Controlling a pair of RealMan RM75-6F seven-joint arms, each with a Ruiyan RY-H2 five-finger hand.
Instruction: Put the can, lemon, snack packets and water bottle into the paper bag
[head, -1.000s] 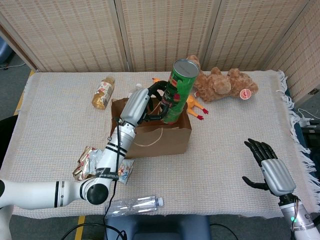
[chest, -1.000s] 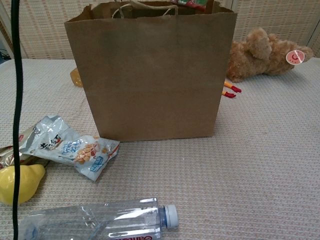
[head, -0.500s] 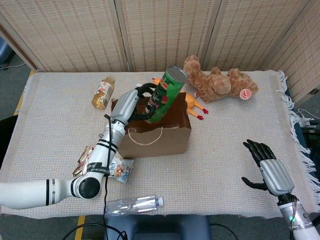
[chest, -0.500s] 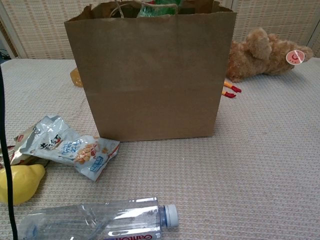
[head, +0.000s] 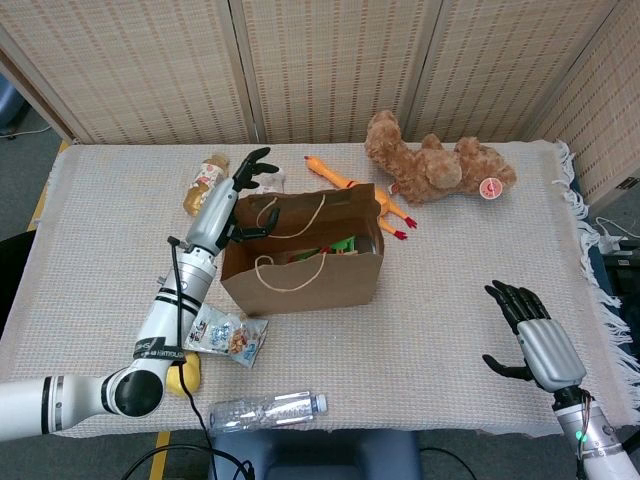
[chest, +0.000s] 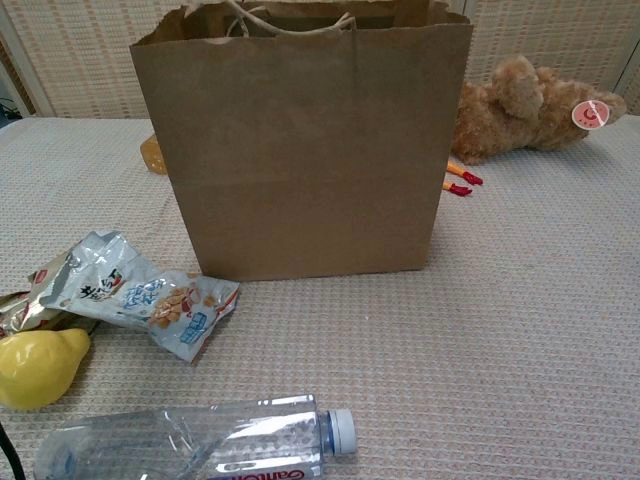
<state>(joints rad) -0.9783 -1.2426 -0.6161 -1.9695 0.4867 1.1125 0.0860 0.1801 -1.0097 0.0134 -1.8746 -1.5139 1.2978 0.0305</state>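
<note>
From the head view, the paper bag (head: 300, 262) stands upright near the middle of the tabletop (head: 460, 260), its mouth open and its twine handles flopped over the rim. The green can (head: 335, 249) lies inside it, only partly seen through the mouth. The left hand (head: 236, 192) hangs at the bag's back left corner with fingers spread and nothing in them. Toward the front left edge, left of the bag's base, lie the snack packets (head: 228, 335); the lemon (head: 183, 375) shows just beside them, partly hidden by the left arm. The water bottle (head: 266, 410) lies on its side along the front edge. The right hand (head: 530, 335) is near the front right corner, fingers apart and empty, well apart from everything else. Along the back edge sit a brown teddy bear (head: 432, 165), a rubber chicken (head: 352, 190) behind the bag, and a small amber bottle (head: 204, 186) toward the back left.

The chest view looks at the bag's (chest: 300, 145) front face straight on — it fills the upper middle. The snack packets (chest: 135, 295) lie crumpled at its lower left, the lemon (chest: 40, 368) just beside them at the left edge, and the water bottle (chest: 200, 445) lies across the bottom with its cap pointing right. The teddy bear (chest: 525, 110) lies behind the bag on the right. Neither hand shows here.
</note>
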